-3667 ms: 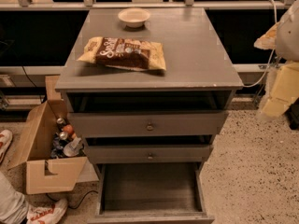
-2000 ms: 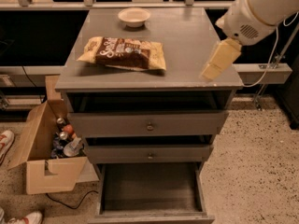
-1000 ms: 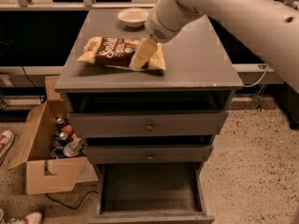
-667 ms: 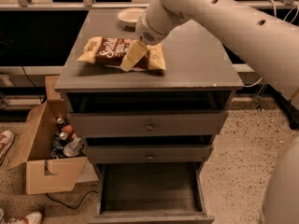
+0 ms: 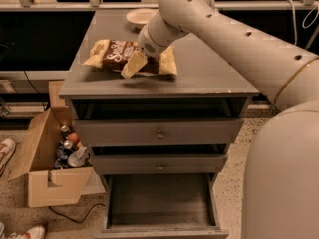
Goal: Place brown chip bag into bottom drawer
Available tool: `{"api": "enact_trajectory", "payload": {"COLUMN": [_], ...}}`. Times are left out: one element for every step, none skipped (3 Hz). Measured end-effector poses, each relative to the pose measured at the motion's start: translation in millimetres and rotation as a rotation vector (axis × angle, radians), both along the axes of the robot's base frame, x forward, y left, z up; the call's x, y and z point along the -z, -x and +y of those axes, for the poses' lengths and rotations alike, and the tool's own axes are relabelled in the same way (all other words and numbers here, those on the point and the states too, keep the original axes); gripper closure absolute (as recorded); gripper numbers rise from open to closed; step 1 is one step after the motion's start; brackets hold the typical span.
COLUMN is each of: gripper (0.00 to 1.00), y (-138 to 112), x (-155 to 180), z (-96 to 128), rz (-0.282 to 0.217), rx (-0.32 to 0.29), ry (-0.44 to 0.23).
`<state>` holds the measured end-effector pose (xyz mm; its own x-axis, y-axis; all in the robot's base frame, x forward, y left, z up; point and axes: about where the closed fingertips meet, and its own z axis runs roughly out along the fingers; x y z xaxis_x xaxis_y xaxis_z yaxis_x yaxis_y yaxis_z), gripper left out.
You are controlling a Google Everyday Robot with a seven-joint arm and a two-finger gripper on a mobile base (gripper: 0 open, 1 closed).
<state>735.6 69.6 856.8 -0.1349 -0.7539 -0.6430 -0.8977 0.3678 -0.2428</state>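
Brown chip bag (image 5: 113,55): lies flat on the cabinet top (image 5: 212,73), in its left half, nearer the front edge than the back edge. Its left tan end is close to the left edge. The dark middle with white lettering faces up.
Gripper (image 5: 133,63): down over the middle of the bag, on its front side, and covering part of it. Whether it is open or closed on the bag cannot be told.
Arm (image 5: 234,39): reaches in from the right, crossing above the back-right corner of the top.
Bottom drawer (image 5: 159,231): pulled out towards the camera, below the front edge, with its dark floor showing and nothing lying in it.
Upper drawers: the top drawer (image 5: 159,132) and the middle drawer (image 5: 159,164), each with a small knob, stand slightly out.
Bowl (image 5: 141,17): pale, near the back edge, behind the bag and apart from it.
Cardboard box (image 5: 55,185): on the floor beside the cabinet's left side, open, with bottles inside.
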Motion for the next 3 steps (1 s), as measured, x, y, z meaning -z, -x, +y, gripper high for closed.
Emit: {"api": "enact_trajectory", "payload": {"gripper": [0.39, 0.63, 0.94], "y": [-3.6, 8.1, 54.3], "x": [0.6, -21.8, -50.4], "z": [-4.5, -27.1, -65.1], "rz": [-0.012, -0.070, -0.129], "rx": [0.011, 0.039, 0.045], "ry": [-0.032, -0.095, -0.196]}}
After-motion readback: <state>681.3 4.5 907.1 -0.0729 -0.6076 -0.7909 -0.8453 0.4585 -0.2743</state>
